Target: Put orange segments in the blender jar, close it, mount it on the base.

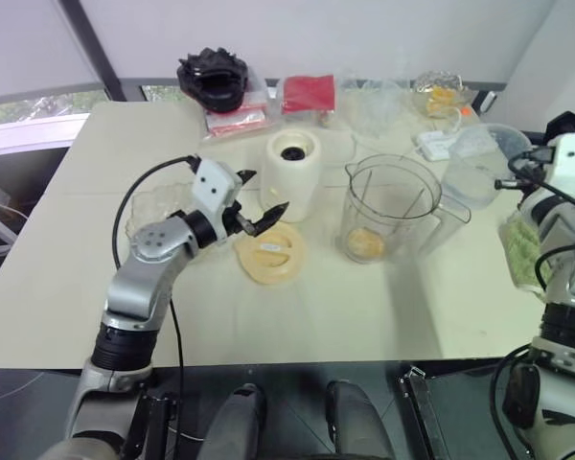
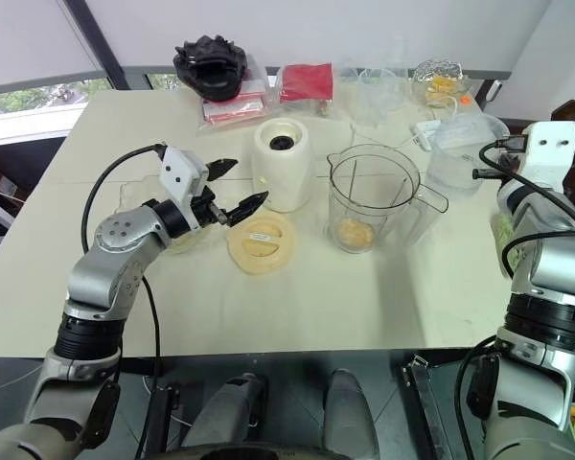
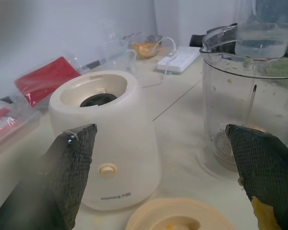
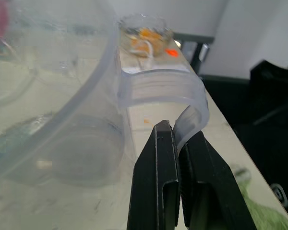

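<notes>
Left claw (image 1: 252,204): fingers apart, empty, over lid (image 1: 269,254).
Right claw (image 4: 178,143): closed on handle of clear plastic jug.
Jar (image 1: 391,206): upright on worktop (image 1: 316,316), right of base (image 1: 294,172).
Segments (image 1: 366,243): in jar.

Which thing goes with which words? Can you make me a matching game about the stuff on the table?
Things:
1. blender jar
2. base
3. cream lid
4. packet

Words:
A. lying flat, just in front of the base
B. red, near the far edge
C. clear, with orange segments at the bottom
D. cream-white, with a black socket on top

Pairs: 1-C, 2-D, 3-A, 4-B
</notes>
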Available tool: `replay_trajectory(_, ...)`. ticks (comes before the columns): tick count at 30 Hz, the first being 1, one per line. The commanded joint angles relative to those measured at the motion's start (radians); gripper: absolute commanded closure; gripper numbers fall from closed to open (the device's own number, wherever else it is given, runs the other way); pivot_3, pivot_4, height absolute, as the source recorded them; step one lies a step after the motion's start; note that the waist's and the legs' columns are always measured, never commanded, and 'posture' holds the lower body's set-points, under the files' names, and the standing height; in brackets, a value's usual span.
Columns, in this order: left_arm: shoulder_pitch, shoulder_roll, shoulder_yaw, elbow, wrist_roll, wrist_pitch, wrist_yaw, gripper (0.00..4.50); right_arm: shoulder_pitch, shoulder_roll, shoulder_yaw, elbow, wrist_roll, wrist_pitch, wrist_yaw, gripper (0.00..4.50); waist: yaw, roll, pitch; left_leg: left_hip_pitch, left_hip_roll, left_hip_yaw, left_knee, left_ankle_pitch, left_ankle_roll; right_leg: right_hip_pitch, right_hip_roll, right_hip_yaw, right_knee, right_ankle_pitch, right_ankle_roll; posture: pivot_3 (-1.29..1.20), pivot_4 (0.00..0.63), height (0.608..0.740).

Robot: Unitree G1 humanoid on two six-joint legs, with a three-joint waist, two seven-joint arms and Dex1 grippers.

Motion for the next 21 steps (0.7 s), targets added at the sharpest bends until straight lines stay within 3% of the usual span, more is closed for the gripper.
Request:
replay_trajectory(1,-0.004,0.015,0.01,-0.037,-0.006,-0.004,0.004,0.0,0.004,-0.013,-0.04,0.061,0.006,-0.078,-0.026,4.48,0.0,0.0,0.0,0.0,0.0,0.0,0.0,0.0,0.0,0.0,0.0,0.0,0.0,0.0,0.0,0.0,0.15,0.74)
replay_trajectory(11,0.022,0.026,0.012,-0.077,-0.009,0.014,0.015,0.0,-0.023,0.012,-0.094,0.404,0.064,-0.383,-0.094,4.48,-0.006,0.0,0.0,0.001,0.0,0.001,0.0,0.0,0.0,-0.001,0.0,0.001,0.003,0.0,0.0,0.0,0.15,0.74)
replay_trajectory(21,0.03,0.035,0.01,-0.088,-0.005,0.017,0.019,0.0,-0.022,-0.005,-0.091,0.539,0.094,-0.453,-0.126,4.48,-0.006,0.0,0.0,0.001,0.0,0.001,0.0,0.0,0.0,-0.001,0.0,0.001,0.004,0.0,0.0,0.0,0.15,0.74)
